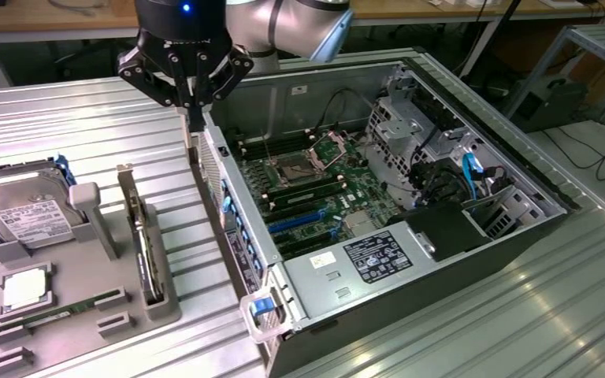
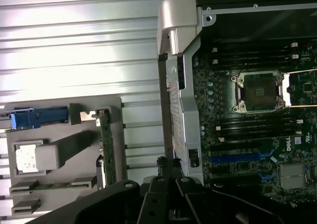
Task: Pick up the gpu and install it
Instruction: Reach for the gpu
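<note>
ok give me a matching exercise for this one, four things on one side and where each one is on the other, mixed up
Things:
1 gpu
2 hard drive
3 gripper
4 cpu socket

Places:
A over the edge of the case
B on the motherboard inside the case
C standing on edge in the grey tray
D in the tray, white label up

Pairs: 1-C, 2-D, 3-A, 4-B

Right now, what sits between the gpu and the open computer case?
Nothing: just a bare strip of ribbed table separates the gpu from the case, in both views.
</note>
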Robot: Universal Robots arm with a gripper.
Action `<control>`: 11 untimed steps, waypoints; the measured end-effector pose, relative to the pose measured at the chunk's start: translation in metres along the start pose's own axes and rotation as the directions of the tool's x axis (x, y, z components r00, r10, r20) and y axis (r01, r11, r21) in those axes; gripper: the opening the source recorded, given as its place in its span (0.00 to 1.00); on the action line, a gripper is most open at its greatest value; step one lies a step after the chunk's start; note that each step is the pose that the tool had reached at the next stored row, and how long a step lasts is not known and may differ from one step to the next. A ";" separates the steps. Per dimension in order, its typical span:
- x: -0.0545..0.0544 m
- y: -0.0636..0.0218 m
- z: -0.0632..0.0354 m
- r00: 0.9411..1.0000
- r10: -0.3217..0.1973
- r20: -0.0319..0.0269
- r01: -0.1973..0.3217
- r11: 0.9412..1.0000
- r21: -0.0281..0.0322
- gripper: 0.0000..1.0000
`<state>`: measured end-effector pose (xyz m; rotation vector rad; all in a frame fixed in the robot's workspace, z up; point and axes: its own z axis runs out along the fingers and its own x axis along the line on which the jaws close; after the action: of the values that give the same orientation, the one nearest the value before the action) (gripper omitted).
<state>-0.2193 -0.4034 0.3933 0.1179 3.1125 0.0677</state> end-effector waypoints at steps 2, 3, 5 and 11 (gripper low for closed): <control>0.002 -0.0004 -0.0001 1.000 0.000 0.000 0.000 1.000 0.000 0.11; 0.003 -0.0005 -0.0001 1.000 0.000 0.000 0.000 1.000 0.000 0.11; 0.005 -0.0009 -0.0002 1.000 0.000 0.000 0.000 1.000 0.000 0.11; 0.011 -0.0020 -0.0004 1.000 0.000 0.000 0.000 1.000 0.000 0.11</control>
<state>-0.2303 -0.4046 0.3933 0.1181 3.1125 0.0676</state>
